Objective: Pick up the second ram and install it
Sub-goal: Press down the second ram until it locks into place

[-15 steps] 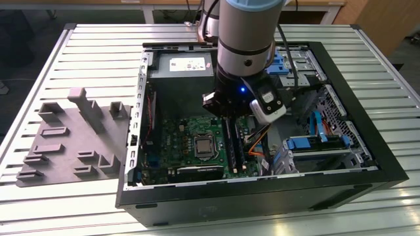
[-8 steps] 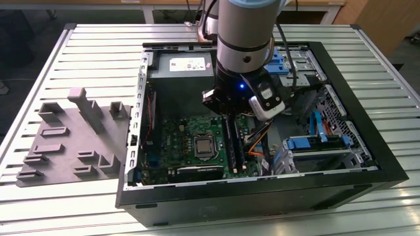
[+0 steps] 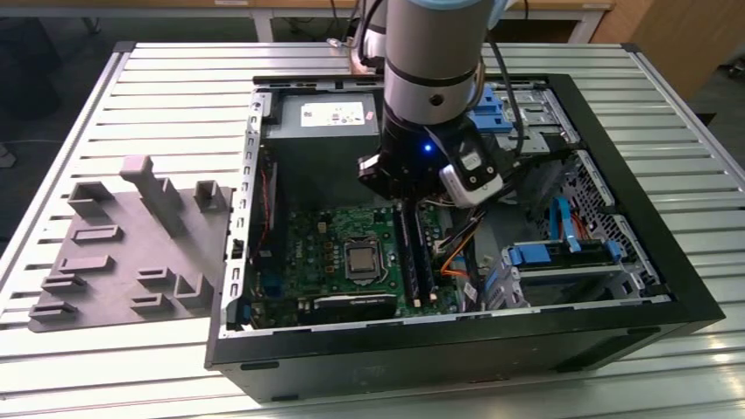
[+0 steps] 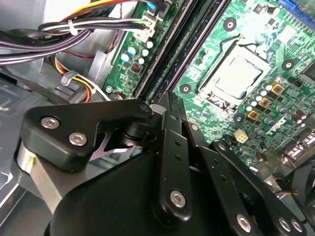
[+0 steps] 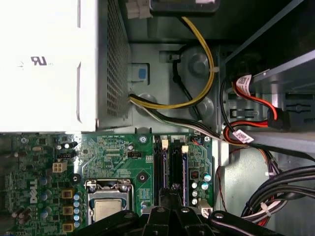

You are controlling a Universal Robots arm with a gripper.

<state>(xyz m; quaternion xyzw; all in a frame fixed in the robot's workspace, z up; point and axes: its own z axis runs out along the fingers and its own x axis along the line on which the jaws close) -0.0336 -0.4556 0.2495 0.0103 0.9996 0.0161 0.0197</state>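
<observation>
One open black metal computer case [image 3: 652, 288] sits on one slatted metal desk [image 3: 174, 96], beside one gray moulded plastic fixture [image 3: 117, 262]; inside lie one green motherboard [image 3: 338, 231] and one square silver processor socket [image 3: 363, 260].

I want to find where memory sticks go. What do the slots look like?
Look inside the open black computer case at the green motherboard. Beside its silver square processor socket, on the exterior view's right, lie the memory slots. They are long, thin, black strips side by side, unlike the small round parts nearby.

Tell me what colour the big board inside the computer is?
Green, best seen in the second wrist view: the board.
</observation>
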